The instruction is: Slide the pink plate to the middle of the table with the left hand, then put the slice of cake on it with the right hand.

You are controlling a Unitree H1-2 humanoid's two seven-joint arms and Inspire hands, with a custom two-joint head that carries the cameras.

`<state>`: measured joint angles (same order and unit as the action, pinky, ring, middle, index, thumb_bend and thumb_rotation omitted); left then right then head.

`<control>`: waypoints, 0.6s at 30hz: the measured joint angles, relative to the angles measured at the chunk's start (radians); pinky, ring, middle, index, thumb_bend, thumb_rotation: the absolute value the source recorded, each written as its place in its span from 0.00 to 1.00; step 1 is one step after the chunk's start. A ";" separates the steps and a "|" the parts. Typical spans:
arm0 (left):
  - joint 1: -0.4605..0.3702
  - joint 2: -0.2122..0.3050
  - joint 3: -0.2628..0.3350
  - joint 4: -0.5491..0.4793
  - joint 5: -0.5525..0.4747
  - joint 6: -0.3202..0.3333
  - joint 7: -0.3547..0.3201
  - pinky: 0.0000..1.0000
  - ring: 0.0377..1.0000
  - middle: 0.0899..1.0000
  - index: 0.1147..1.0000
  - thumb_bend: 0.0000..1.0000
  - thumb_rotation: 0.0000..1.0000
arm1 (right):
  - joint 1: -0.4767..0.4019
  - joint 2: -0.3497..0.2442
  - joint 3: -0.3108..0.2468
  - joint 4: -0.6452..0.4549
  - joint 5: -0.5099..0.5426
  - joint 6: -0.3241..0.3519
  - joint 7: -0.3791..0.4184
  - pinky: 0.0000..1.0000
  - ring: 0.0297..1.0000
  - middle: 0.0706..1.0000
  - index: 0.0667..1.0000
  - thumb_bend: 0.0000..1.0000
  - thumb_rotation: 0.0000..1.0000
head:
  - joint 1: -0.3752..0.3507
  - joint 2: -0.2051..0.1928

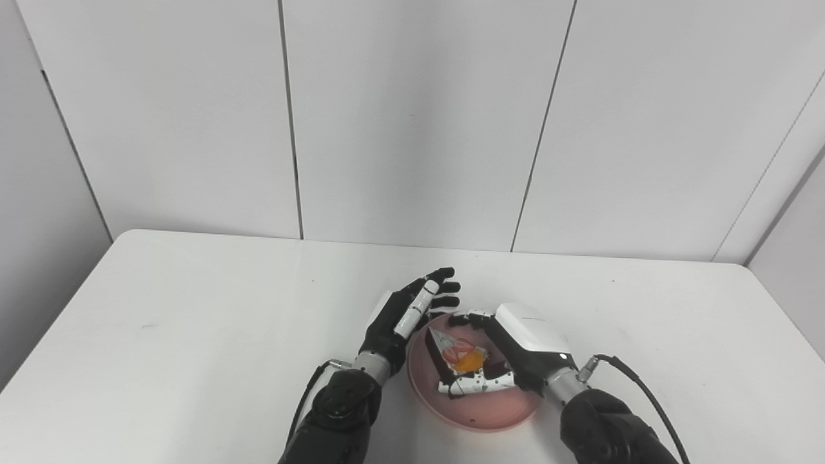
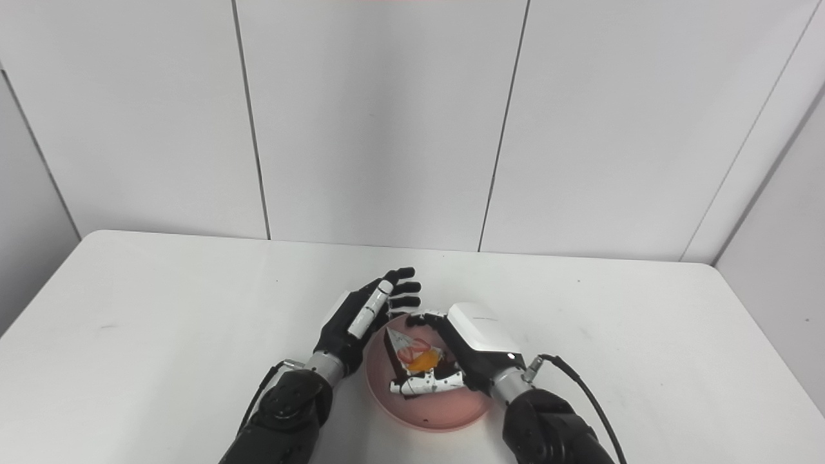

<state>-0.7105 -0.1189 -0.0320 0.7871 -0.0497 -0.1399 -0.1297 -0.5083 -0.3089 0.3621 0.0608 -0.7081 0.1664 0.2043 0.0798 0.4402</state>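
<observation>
With the pink plate (image 1: 480, 409) sitting near the table's (image 1: 193, 322) front edge at its middle, the right hand (image 1: 515, 351) wraps the slice of cake (image 1: 459, 356) over it — placing step. The left hand (image 1: 406, 316), fingers spread, empty, waits beside the rim. Next: release cleanly, judging by this.

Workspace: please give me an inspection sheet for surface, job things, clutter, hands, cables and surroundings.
Surface: white table, a few faint marks.
Job things: pink plate near the front edge, about the middle; cake slice over the plate, whether it rests on it cannot be told.
Clutter: nothing seen.
Hands: left hand open, beside the plate's left rim; right hand closed around the cake slice.
Cables: black cable at the right wrist, thin cable at the left wrist.
Surroundings: grey wall panels behind the table.
</observation>
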 measured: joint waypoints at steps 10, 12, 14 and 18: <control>0.013 -0.005 0.013 -0.015 -0.012 -0.004 0.030 0.70 0.79 0.77 0.76 0.59 0.79 | 0.043 0.060 -0.109 0.067 0.069 -0.173 -0.252 0.77 0.77 0.76 0.73 0.93 0.91 | 0.000 0.000; 0.014 -0.007 0.016 -0.016 -0.012 -0.004 0.039 0.71 0.79 0.77 0.77 0.60 0.79 | 0.049 0.071 -0.126 0.087 0.086 -0.202 -0.289 0.73 0.76 0.74 0.72 0.92 0.92 | -0.002 -0.002; 0.017 -0.009 0.020 -0.021 -0.012 -0.004 0.049 0.71 0.79 0.77 0.77 0.60 0.79 | 0.052 0.075 -0.147 0.106 0.100 -0.233 -0.330 0.72 0.76 0.74 0.71 0.91 0.91 | -0.003 -0.002; 0.027 -0.010 0.032 -0.032 -0.012 -0.016 0.073 0.77 0.80 0.77 0.80 0.60 0.74 | 0.056 0.088 -0.182 0.134 0.133 -0.289 -0.395 0.68 0.75 0.74 0.71 0.87 0.92 | -0.006 0.002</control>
<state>-0.6833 -0.1288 -0.0001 0.7548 -0.0619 -0.1563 -0.0562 -0.4519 -0.2212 0.1801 0.1947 -0.5756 -0.1222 -0.1912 0.0736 0.4418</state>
